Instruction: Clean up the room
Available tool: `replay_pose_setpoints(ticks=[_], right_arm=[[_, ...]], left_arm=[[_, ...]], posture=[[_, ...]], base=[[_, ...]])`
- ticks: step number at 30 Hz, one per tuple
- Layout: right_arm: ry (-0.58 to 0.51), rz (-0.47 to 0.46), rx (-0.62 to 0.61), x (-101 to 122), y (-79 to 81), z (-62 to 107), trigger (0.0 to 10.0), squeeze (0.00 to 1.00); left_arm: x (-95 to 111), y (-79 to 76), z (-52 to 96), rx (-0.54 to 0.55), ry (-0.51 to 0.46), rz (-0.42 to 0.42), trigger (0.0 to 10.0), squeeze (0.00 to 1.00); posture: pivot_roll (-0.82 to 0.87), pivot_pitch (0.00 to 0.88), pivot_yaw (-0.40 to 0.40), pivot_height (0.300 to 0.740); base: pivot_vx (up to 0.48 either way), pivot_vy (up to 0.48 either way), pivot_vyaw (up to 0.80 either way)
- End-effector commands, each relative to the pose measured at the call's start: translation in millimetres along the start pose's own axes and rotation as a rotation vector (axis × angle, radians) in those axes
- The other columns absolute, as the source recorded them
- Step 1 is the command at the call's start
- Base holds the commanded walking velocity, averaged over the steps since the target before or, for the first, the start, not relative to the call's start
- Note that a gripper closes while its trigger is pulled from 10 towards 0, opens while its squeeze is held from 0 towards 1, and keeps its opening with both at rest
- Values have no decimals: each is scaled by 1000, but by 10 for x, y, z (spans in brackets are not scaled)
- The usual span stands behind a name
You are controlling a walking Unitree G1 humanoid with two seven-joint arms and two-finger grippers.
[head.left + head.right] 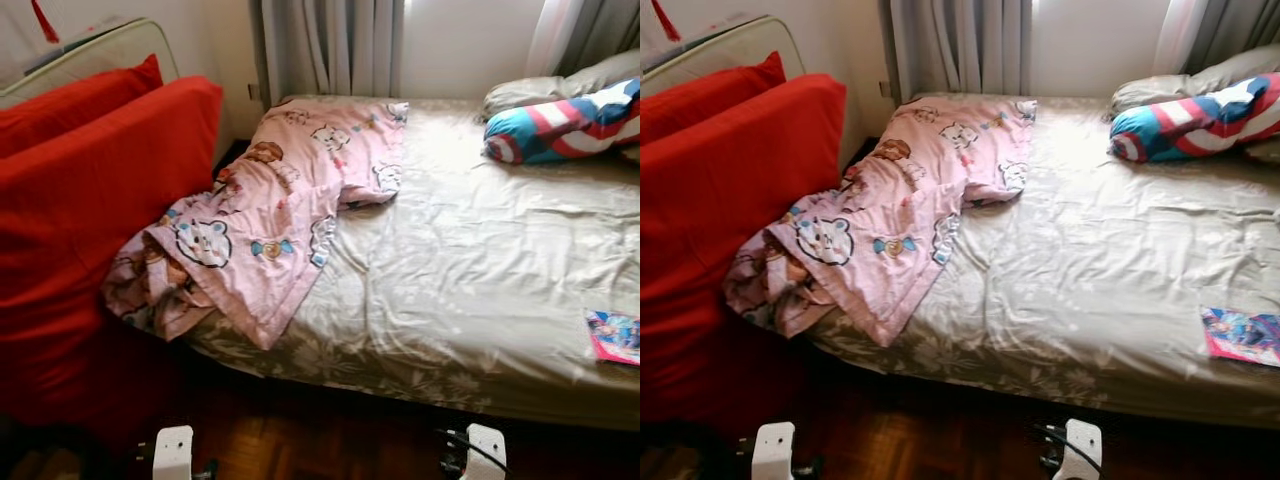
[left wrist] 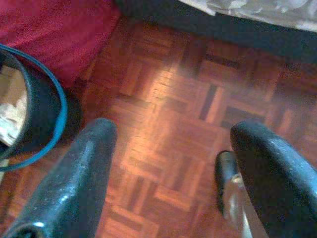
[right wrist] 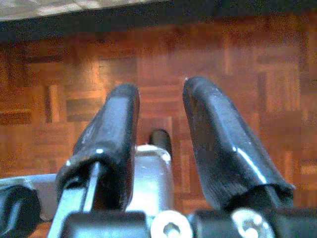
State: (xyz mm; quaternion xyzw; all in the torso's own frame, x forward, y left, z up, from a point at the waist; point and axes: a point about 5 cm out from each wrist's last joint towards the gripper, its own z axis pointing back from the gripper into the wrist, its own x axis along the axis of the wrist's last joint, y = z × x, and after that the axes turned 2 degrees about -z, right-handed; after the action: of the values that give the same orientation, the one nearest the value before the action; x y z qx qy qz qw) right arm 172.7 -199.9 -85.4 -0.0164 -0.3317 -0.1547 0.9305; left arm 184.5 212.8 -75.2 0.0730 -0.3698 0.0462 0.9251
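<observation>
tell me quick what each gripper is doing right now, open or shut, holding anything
Left gripper: open, holding nothing, hanging over the wooden floor.
Right gripper: open, holding nothing, hanging over the floor.

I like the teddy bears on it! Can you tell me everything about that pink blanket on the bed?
The pink blanket looks like soft, thin cloth printed with cartoon bears and little candies. It lies rumpled and bunched along the left side of the bed, running from near the curtains down to the front corner. Its lower end hangs over the bed's edge and presses against the big red cushion. It is not spread flat; most of the beige sheet is uncovered.
</observation>
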Motion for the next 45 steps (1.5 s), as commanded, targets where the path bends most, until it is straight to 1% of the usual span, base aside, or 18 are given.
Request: replay_pose_setpoints(ticks=[1, 22, 25, 45], right_arm=[[5, -1, 9, -10, 33, -1, 10000, 0], [5, 1, 16, -18, 45, 1, 10000, 0], [4, 3, 19, -17, 44, 1, 10000, 0], [-9, 9, 30, 7, 43, -2, 10000, 0]], left_arm=[[-18, 66, 6, 18, 7, -8, 10000, 0], [-23, 77, 9, 16, 8, -17, 10000, 0], [-20, 76, 8, 14, 6, -24, 10000, 0], [-16, 60, 6, 9, 4, -3, 10000, 0]], posture=[[-76, 45, 57, 740], [-75, 35, 63, 740], [-75, 36, 62, 740], [-70, 48, 56, 740]], base=[[0, 364, 0], [0, 360, 0], [0, 0, 0], [0, 0, 0]])
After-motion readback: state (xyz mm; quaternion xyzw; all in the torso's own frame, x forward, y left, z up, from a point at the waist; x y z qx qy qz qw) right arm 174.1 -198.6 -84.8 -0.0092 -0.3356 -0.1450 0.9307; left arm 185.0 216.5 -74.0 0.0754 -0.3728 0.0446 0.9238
